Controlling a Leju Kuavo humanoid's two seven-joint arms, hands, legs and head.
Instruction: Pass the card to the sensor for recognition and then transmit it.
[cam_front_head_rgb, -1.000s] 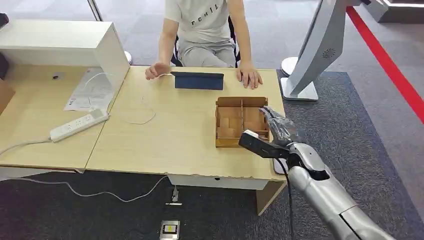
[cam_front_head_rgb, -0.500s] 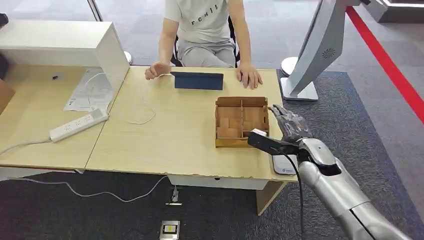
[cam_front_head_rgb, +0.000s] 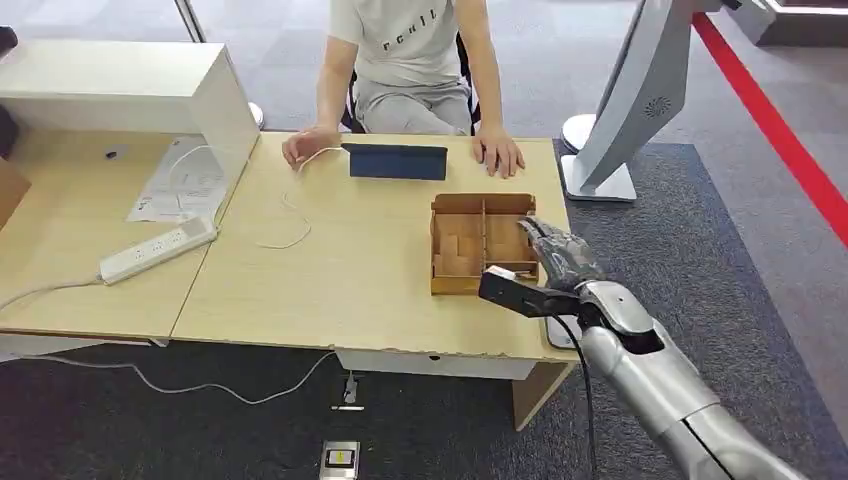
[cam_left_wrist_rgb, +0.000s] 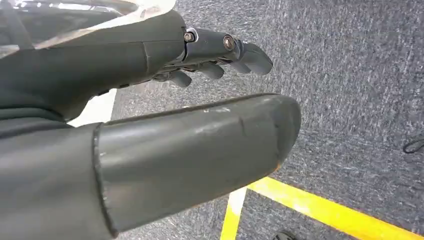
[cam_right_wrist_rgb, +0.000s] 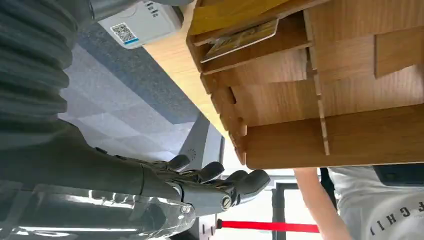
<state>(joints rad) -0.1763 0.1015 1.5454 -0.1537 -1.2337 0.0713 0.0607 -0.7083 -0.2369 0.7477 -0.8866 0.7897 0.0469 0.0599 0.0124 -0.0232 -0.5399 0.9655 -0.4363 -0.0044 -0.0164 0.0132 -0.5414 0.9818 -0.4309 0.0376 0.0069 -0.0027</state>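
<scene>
Right hand (cam_front_head_rgb: 556, 255) hovers at box's (cam_front_head_rgb: 482, 243) right wall, fingers apart, holding nothing. Card (cam_right_wrist_rgb: 240, 40) lies inside box compartment (near corner). Left hand (cam_left_wrist_rgb: 150, 110) open above carpet.

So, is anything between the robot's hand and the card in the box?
Probably, yes. The card lies in a compartment of the wooden box. The box's walls seem to stand between it and the right hand, whose fingers are beside the box.
</scene>
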